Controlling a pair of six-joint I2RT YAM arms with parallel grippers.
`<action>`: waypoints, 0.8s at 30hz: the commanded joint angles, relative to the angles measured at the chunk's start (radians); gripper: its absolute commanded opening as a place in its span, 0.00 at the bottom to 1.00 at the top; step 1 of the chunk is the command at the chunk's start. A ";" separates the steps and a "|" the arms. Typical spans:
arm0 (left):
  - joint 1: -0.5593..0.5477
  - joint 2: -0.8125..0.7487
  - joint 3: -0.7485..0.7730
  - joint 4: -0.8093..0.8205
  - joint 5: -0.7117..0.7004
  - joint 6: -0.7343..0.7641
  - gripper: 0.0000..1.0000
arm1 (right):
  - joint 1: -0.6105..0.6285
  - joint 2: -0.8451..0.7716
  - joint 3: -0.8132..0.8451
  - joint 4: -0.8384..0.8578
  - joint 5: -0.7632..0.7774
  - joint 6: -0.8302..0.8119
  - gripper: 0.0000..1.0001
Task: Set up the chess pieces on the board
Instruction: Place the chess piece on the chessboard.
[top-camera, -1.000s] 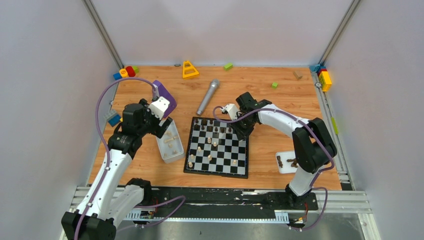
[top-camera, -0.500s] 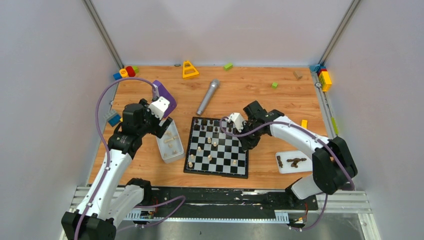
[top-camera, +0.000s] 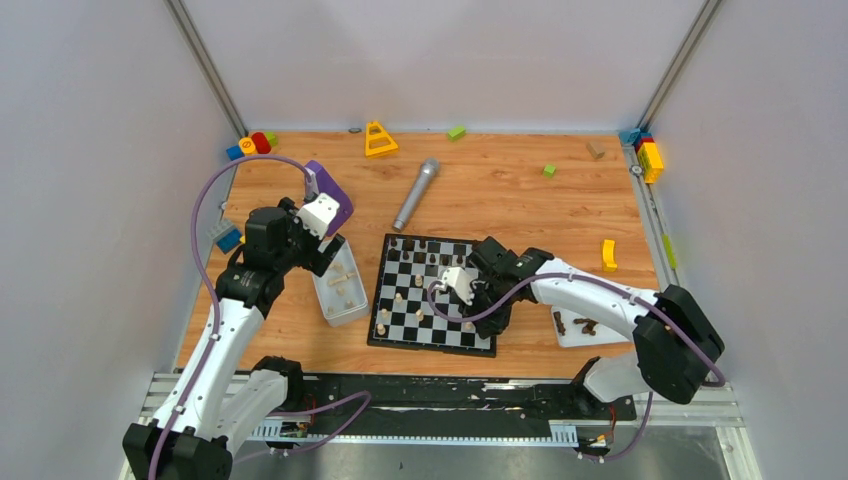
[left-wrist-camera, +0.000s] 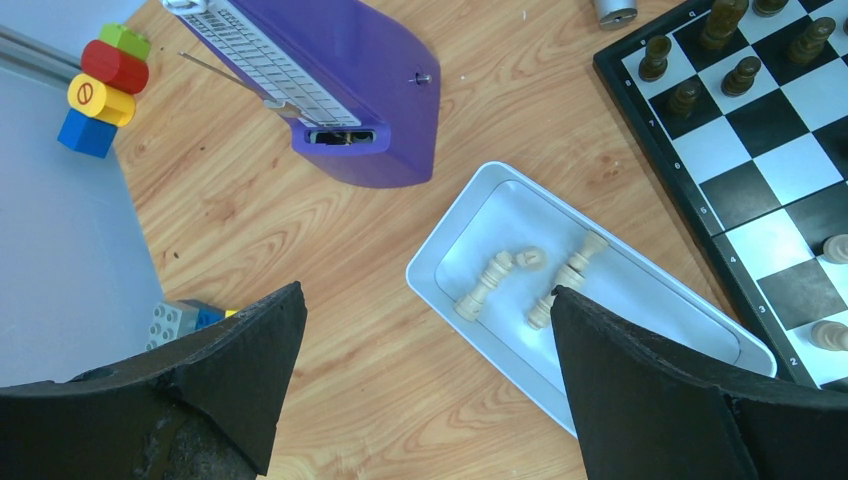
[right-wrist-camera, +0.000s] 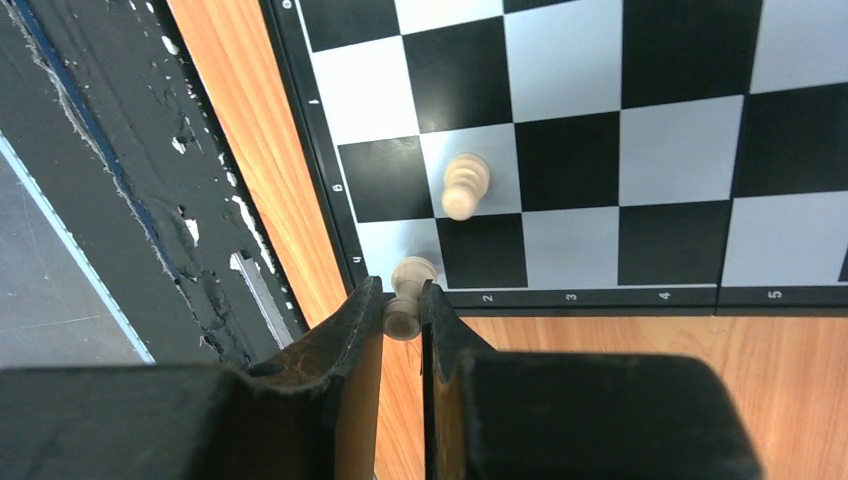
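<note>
The chessboard (top-camera: 430, 347) lies mid-table, with dark pieces (top-camera: 432, 258) along its far rows and light pawns (top-camera: 399, 299) scattered nearer. My right gripper (top-camera: 497, 318) hangs over the board's near right corner, shut on a light pawn (right-wrist-camera: 405, 300) that is held upright. One more light pawn (right-wrist-camera: 463, 185) stands on a square just beyond it. My left gripper (left-wrist-camera: 430, 320) is open and holds nothing, above the far end of a white tray (left-wrist-camera: 640, 330). In that tray lie light pieces (left-wrist-camera: 487, 283).
A purple metronome (left-wrist-camera: 340, 90) lies beyond the left tray. A second white tray (top-camera: 578, 325) with dark pieces sits right of the board. A grey microphone (top-camera: 416, 194), a yellow cone (top-camera: 379, 139) and toy blocks (top-camera: 648, 155) are scattered along the far side.
My right arm has swung from the board's far right side to its near right corner. The left arm has not moved.
</note>
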 joint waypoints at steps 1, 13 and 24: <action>0.007 0.000 -0.002 0.024 0.011 -0.004 1.00 | 0.028 -0.004 0.003 0.031 -0.011 -0.005 0.08; 0.006 -0.002 -0.004 0.025 0.008 -0.003 1.00 | 0.073 0.022 0.000 0.039 0.012 -0.013 0.11; 0.006 0.000 -0.005 0.027 0.005 -0.001 1.00 | 0.076 -0.012 0.019 0.030 0.049 -0.031 0.52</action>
